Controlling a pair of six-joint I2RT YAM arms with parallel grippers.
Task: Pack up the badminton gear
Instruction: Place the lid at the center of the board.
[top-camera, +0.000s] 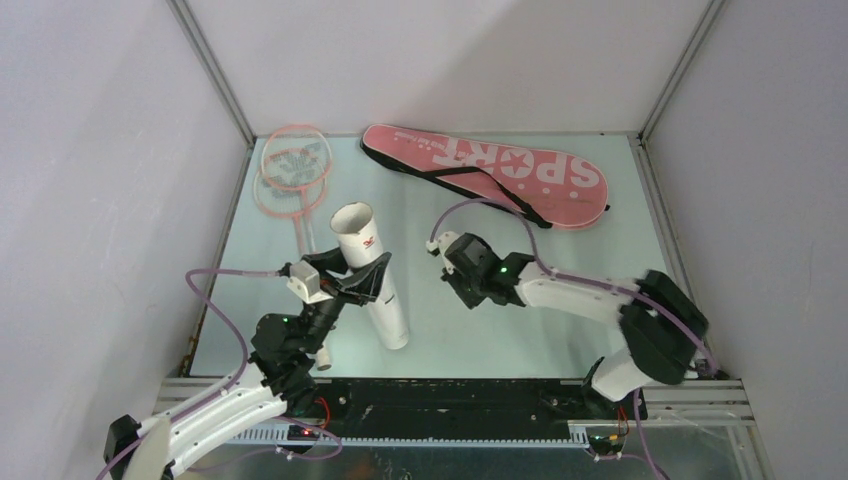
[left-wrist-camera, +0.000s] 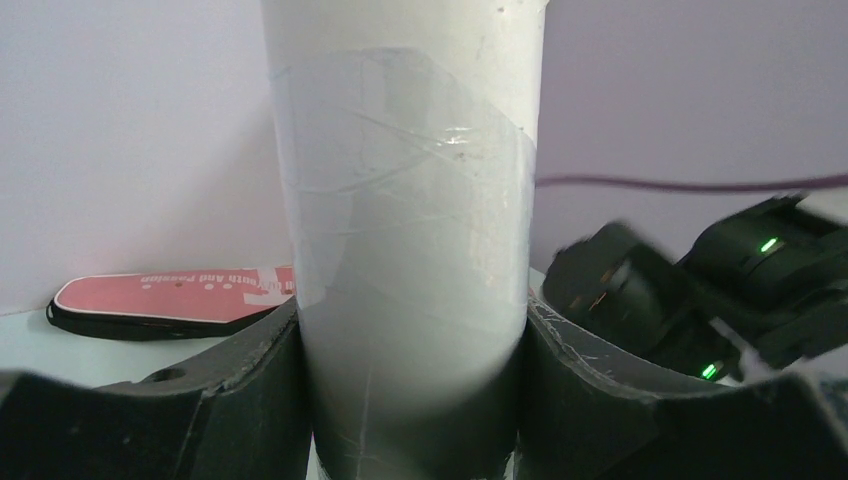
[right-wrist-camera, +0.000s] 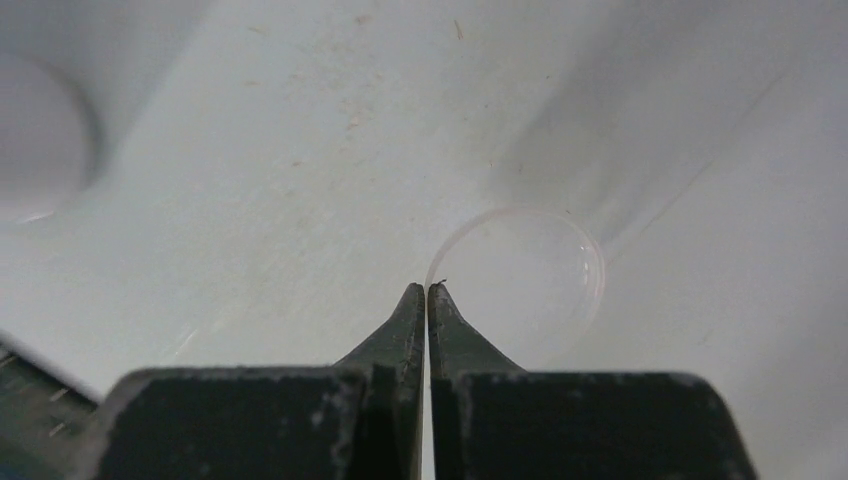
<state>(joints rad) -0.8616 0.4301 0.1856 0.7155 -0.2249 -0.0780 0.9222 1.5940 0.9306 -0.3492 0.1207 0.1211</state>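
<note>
The long white tube (top-camera: 372, 280) leans tilted over the table with its open mouth up and toward the back. My left gripper (top-camera: 360, 285) grips it around the middle, and in the left wrist view the tube (left-wrist-camera: 410, 200) fills the gap between both fingers (left-wrist-camera: 240, 400). My right gripper (right-wrist-camera: 427, 288) points down at the table centre, shut, its tips pinching the rim of a clear round cap (right-wrist-camera: 525, 275). Two pink-framed rackets (top-camera: 292, 170) lie stacked at the back left. The pink "SPORT" bag (top-camera: 490, 170) with its black strap lies at the back.
The right arm (left-wrist-camera: 690, 290) sits close to the tube's right side. The bag's end (left-wrist-camera: 170, 295) shows behind the tube on the left. White walls and a metal frame (top-camera: 215, 80) enclose the table on three sides.
</note>
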